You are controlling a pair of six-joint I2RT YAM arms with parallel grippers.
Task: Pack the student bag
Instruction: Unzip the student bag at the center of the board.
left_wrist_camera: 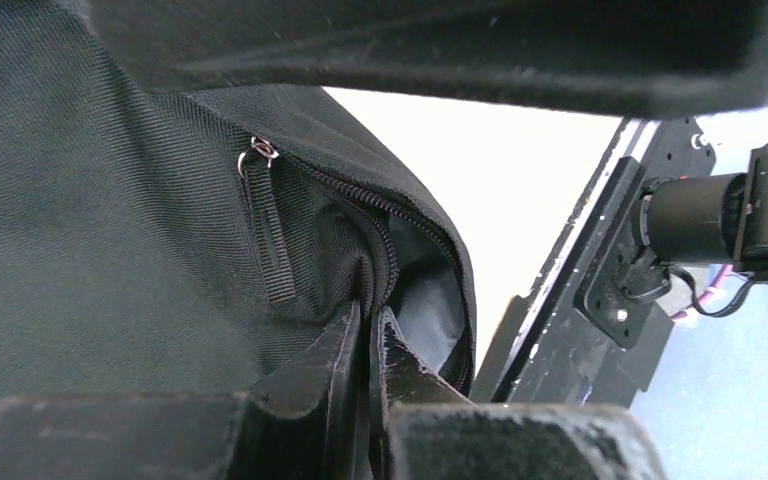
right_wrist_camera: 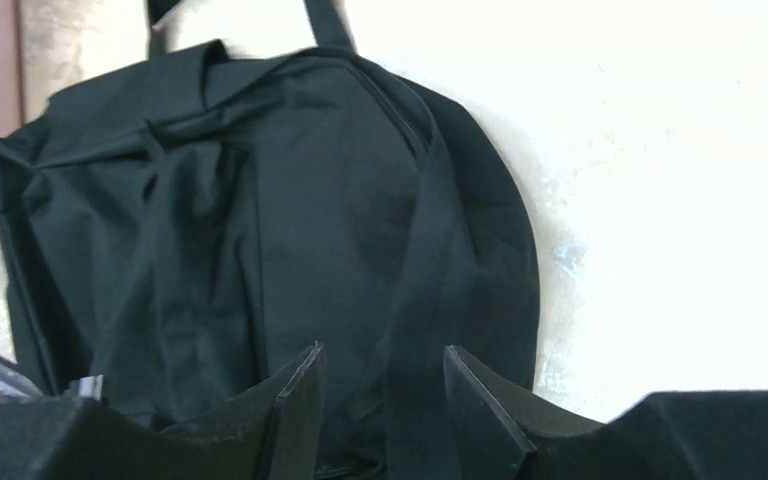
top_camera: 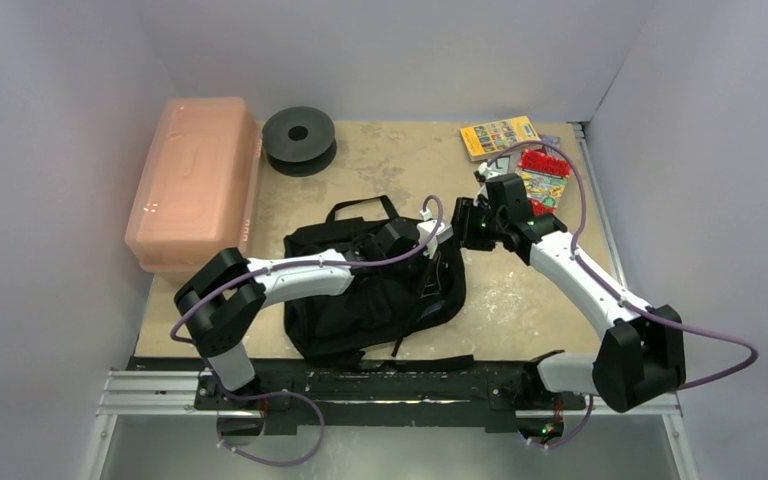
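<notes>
The desk (top_camera: 530, 300) is a pale, scuffed board. The student bag (top_camera: 360, 315) lies slumped at its middle, nearer the front edge. From here the bag looks light and almost empty. Its soft woven black cloth should sag and fold rather than hold its mouth open. I'd take it by the stitched lip or the webbing, the only firm parts.

The left gripper (left_wrist_camera: 370, 325) is clamped on that lip, just beside the zip (left_wrist_camera: 385, 235), with smooth grey lining (left_wrist_camera: 430, 300) showing inside. The right gripper (right_wrist_camera: 382, 360) stands with jaws apart, grasping nothing, over the bag's right side. A flat webbing strap (right_wrist_camera: 415, 300) lines up with its gap, but I can't tell whether they touch. A ribbed fabric zip pull (left_wrist_camera: 275, 245) hangs from a small metal ring.
</notes>
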